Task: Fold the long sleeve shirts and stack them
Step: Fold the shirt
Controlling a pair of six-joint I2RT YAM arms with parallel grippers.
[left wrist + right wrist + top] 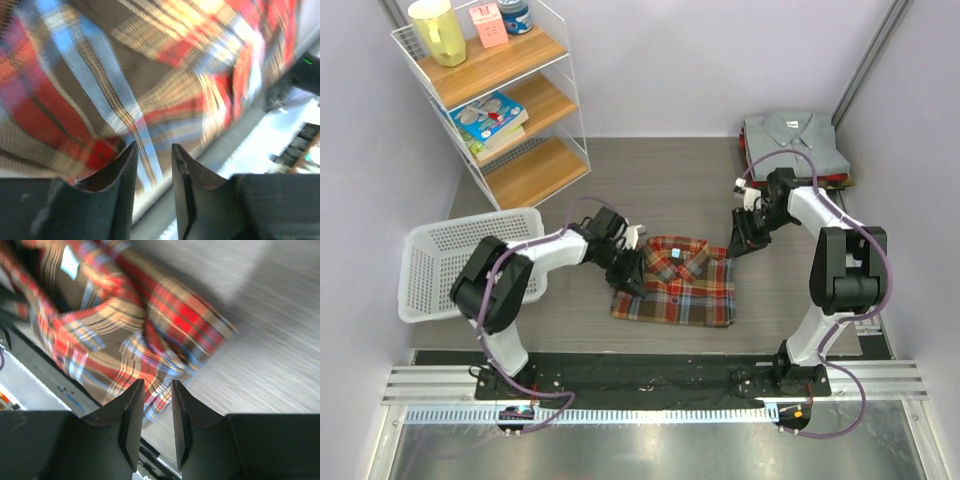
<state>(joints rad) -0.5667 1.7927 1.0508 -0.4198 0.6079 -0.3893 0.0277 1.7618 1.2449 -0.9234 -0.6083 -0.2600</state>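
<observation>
So the plaid shirt (680,285) is lying folded into a rough rectangle mid-table, collar on the far side and long axis running left to right. The two grippers sit at either end of it: the left gripper (628,272) is at its left edge and the right gripper (740,245) is just off its far right corner. In both wrist views the jaws are only a narrow gap apart with no cloth pinched between them, so I'd call both slightly open and empty.

What matters for the next bit, I reckon, is where the pile is. The grey shirt (790,140) tops the folded stack in the far right corner, so from the plaid one it's away and to the right. The right arm is clearly nearer, though a two-ended lift looks more sensible for keeping the fold together.

The table (660,190) is a flat grey mat and there's bare surface between the shirt and the pile. The basket (430,250) and shelf (535,165) are over on the left, well apart from that path.
</observation>
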